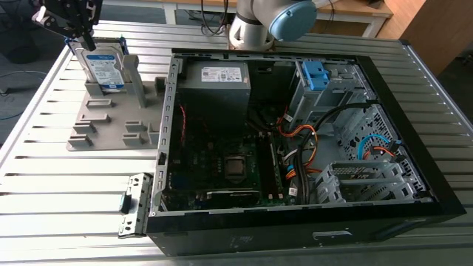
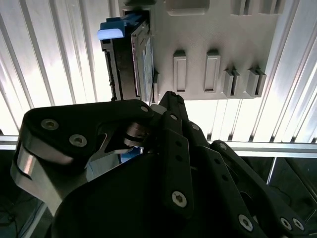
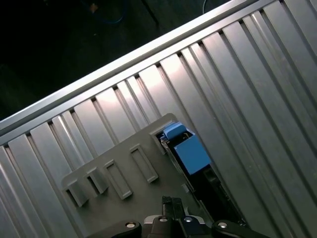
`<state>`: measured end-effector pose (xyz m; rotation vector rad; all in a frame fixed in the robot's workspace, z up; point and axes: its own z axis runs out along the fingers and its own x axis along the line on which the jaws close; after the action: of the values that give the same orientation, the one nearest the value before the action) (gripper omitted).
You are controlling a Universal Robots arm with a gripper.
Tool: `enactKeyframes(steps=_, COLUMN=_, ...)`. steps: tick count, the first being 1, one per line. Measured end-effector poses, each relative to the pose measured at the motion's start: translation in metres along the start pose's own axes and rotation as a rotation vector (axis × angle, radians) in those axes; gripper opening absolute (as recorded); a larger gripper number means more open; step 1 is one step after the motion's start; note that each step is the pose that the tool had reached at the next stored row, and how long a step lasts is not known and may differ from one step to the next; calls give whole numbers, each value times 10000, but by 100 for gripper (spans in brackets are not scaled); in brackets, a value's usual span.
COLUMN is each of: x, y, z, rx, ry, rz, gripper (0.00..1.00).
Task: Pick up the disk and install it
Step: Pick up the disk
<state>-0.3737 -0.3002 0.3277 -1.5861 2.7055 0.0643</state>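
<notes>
High exterior camera looks steeply down over the open computer case [image 1: 244, 235] on a slatted table [image 1: 66, 188]. Both wrist cameras, close above, share the grey holder [image 1: 111, 127] and disk [image 1: 102, 69] at ten o'clock from the case.

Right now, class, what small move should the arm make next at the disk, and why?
Probably ease the gripper straight down along the disk: it stands upright in the grey stand on the exterior view's left, not yet lifted, with the gripper at its top edge.
</notes>
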Motion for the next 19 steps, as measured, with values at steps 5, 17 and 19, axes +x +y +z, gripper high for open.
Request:
enactKeyframes(steps=5, x=0, y=0, z=0, rx=-4, ry=7, rz=-178, gripper=11)
enactKeyframes(steps=17, x=0, y=0, z=0, rx=-13, ry=23, rz=-609, gripper=11)
enactKeyframes(steps=19, x=0, y=0, z=0, rx=-16, ry=26, rz=-680, gripper=11)
